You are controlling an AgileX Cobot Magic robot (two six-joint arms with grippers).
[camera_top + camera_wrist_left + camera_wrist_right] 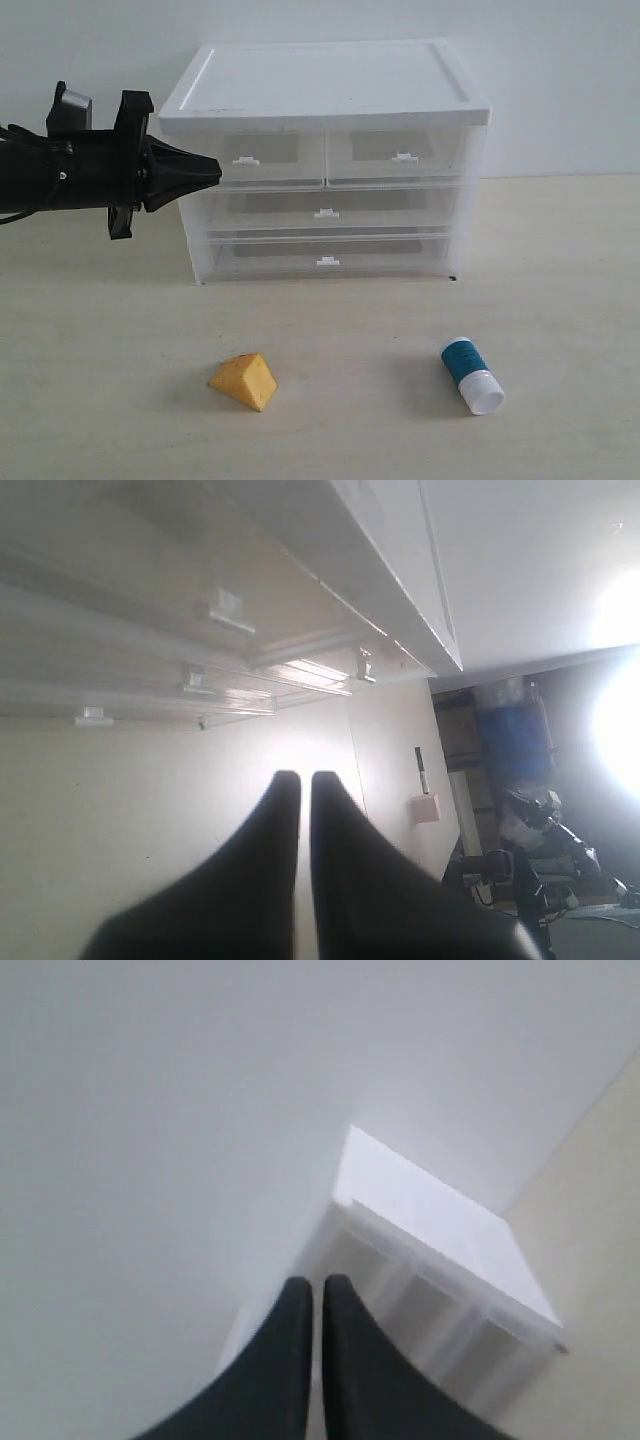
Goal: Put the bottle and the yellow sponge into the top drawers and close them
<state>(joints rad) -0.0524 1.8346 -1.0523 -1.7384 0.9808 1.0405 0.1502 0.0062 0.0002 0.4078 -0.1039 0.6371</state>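
The white-topped cabinet (320,85) stands at the back, both top drawers pushed in: the left one (270,158) and the right one (395,155), each with a white tab handle. My left gripper (217,170) is shut with nothing in it, its tips just left of the left drawer's handle (245,160). The yellow sponge (245,380) lies on the table at the front left. Lying on its side at the front right is the teal bottle (471,374). In the right wrist view my right gripper (317,1285) is shut and empty, with the cabinet (450,1250) beyond it.
Two full-width clear drawers (325,212) sit below the top pair, both pushed in. The pale table (100,330) spreads in front of the cabinet, and a white wall stands behind. The left wrist view shows several handles (225,610) and room clutter (530,820) past the table edge.
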